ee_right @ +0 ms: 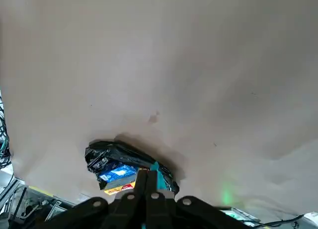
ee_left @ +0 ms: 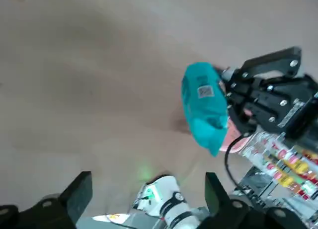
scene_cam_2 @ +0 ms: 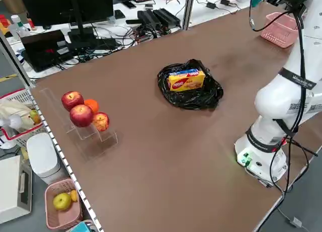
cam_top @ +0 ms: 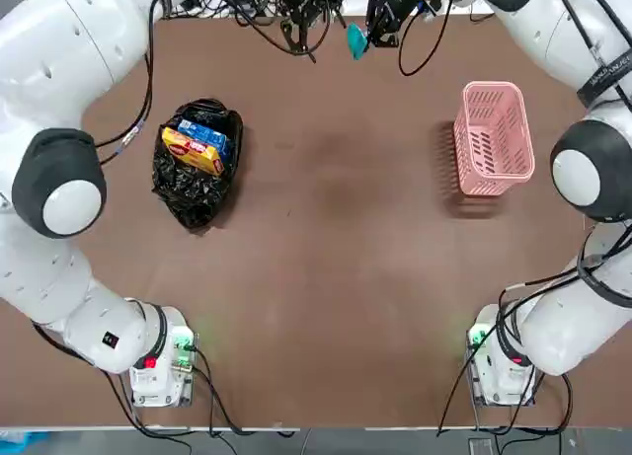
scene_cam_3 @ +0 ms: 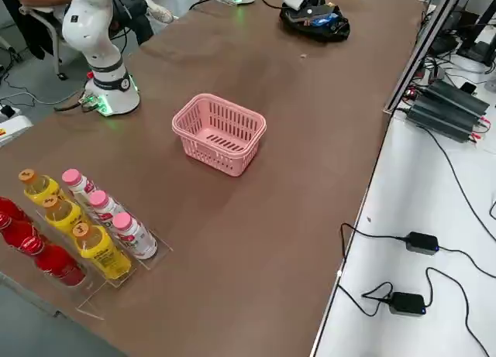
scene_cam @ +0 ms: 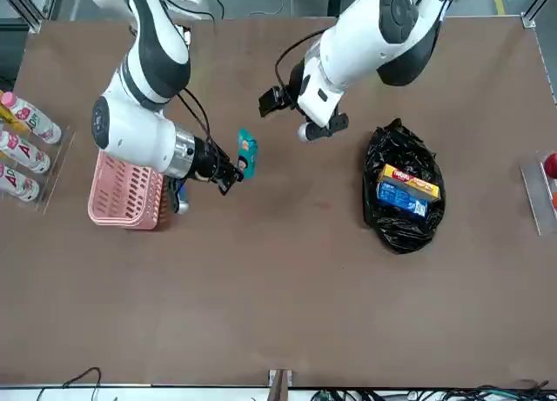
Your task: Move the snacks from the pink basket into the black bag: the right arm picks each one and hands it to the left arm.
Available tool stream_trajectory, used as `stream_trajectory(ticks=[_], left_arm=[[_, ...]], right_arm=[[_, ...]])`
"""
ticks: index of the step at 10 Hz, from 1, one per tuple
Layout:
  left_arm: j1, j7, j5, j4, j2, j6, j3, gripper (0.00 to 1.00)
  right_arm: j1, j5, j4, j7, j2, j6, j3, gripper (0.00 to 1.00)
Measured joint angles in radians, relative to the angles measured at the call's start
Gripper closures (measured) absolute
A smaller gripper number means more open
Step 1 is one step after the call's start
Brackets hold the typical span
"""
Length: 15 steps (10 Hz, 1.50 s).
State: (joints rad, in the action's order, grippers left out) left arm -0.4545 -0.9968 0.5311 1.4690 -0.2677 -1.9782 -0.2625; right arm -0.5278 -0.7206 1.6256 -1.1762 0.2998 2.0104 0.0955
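My right gripper (scene_cam: 233, 168) is shut on the small teal snack (scene_cam: 247, 152), holding it in the air over the far middle of the table. In the left wrist view the teal snack (ee_left: 204, 109) hangs a short way ahead of my left gripper (ee_left: 149, 195), which stands open and apart from it. The left gripper (scene_cam: 293, 114) hovers just beside the snack. The black bag (cam_top: 197, 167) lies on the left with a blue pack (cam_top: 205, 134) and a yellow-orange pack (cam_top: 192, 151) inside. The pink basket (cam_top: 494, 139) on the right holds nothing.
A rack of bottles (scene_cam_3: 77, 225) stands beyond the basket at the robot's right table edge. Apples and an orange on a clear stand (scene_cam_2: 83, 113) sit at the robot's left edge. Cables (cam_top: 267, 21) trail along the far edge.
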Motion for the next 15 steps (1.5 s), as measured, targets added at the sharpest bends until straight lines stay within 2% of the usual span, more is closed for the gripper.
stream_trajectory(ticks=[2,4,8,12,15], left_arm=[[-0.023,-0.040,0.000,0.001,-0.030,-0.061,-0.001,0.00],[-0.028,-0.046,0.000,0.000,-0.052,-0.076,0.000,0.00],[-0.027,-0.074,0.000,-0.001,-0.057,-0.103,0.006,0.07],[-0.026,-0.084,0.000,-0.006,-0.058,-0.124,0.008,0.06],[-0.046,-0.142,-0.063,-0.020,-0.058,-0.127,0.005,0.04]], right_arm=[[-0.005,-0.001,-0.006,-0.021,0.001,0.000,0.000,0.99],[-0.019,-0.001,-0.010,-0.041,0.001,0.000,0.000,0.99],[-0.024,-0.001,-0.013,-0.054,0.002,0.001,0.001,0.99],[-0.024,-0.001,-0.017,-0.056,0.003,0.001,0.001,0.99],[-0.026,-0.001,-0.018,-0.056,0.003,0.001,0.001,0.99]])
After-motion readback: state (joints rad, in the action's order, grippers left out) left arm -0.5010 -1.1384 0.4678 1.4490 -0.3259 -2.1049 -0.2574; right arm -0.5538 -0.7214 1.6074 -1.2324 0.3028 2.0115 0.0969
